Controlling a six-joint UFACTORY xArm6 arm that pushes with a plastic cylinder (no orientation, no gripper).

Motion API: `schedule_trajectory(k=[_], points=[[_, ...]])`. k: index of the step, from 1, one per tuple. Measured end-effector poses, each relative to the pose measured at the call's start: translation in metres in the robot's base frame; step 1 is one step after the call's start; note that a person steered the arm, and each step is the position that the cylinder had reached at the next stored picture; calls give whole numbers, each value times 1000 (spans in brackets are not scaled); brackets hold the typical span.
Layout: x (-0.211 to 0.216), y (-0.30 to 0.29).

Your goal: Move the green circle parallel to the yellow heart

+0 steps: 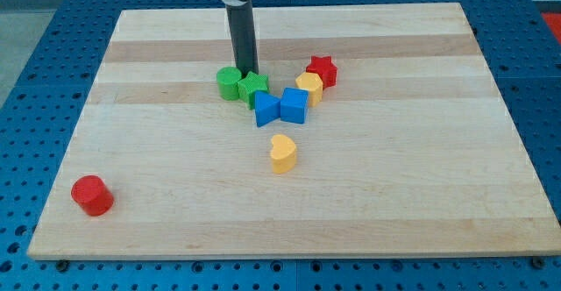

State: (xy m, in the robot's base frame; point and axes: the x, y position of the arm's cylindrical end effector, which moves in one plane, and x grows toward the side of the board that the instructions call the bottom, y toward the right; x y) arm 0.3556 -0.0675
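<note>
The green circle (230,83) sits just above the board's middle, touching a green star (253,88) on its right. The yellow heart (282,153) lies alone lower down, near the board's centre, below and to the right of the circle. My tip (244,72) comes straight down from the view's top and ends just behind the gap between the green circle and the green star, touching or nearly touching both.
A blue block (266,109) and a blue cube (294,105) sit right of the green star. A yellow block (309,88) and a red star (323,69) lie further right. A red cylinder (92,195) stands at the bottom left of the wooden board (421,186).
</note>
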Motion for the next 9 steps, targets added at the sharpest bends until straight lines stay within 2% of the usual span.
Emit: schedule_trajectory(k=[4, 9], points=[[6, -3], [9, -56]])
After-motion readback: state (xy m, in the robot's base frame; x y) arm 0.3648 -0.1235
